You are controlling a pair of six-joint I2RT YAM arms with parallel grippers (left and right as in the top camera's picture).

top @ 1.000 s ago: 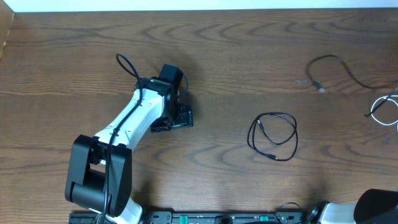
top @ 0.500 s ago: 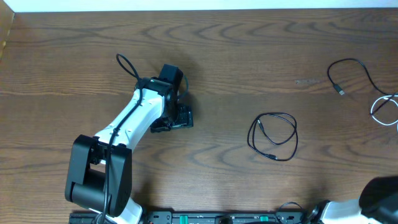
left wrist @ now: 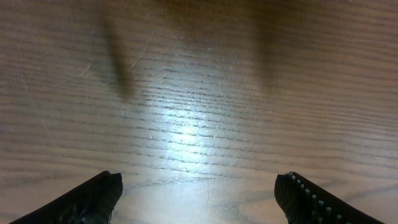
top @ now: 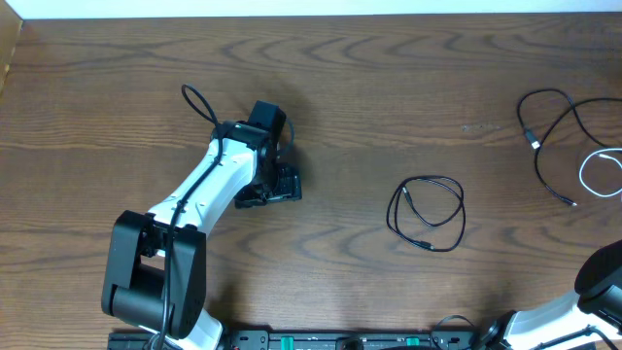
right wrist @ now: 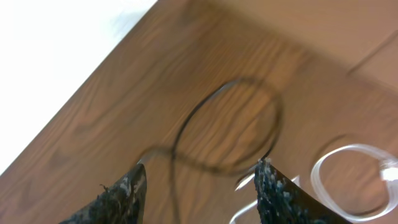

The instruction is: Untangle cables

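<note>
Three cables lie apart on the wooden table. A black cable (top: 428,215) is coiled right of centre. A second black cable (top: 546,134) sprawls at the far right, beside a white cable (top: 595,173) at the edge. In the right wrist view, my right gripper (right wrist: 200,167) is open above the black cable's loop (right wrist: 231,127). One strand runs down between its fingers without being pinched, and the white cable (right wrist: 348,177) lies to the right. My left gripper (top: 290,184) is open over bare wood (left wrist: 199,183), far from all cables.
The table's far edge meets a white surface (top: 311,8) along the top. The right arm's base link (top: 604,277) sits at the bottom right corner. The left arm (top: 209,185) stretches from its base at the bottom left.
The far-right black cable slid further right and now lies in a loose loop on the table. My right gripper has opened and let it go. The left arm has not moved.
</note>
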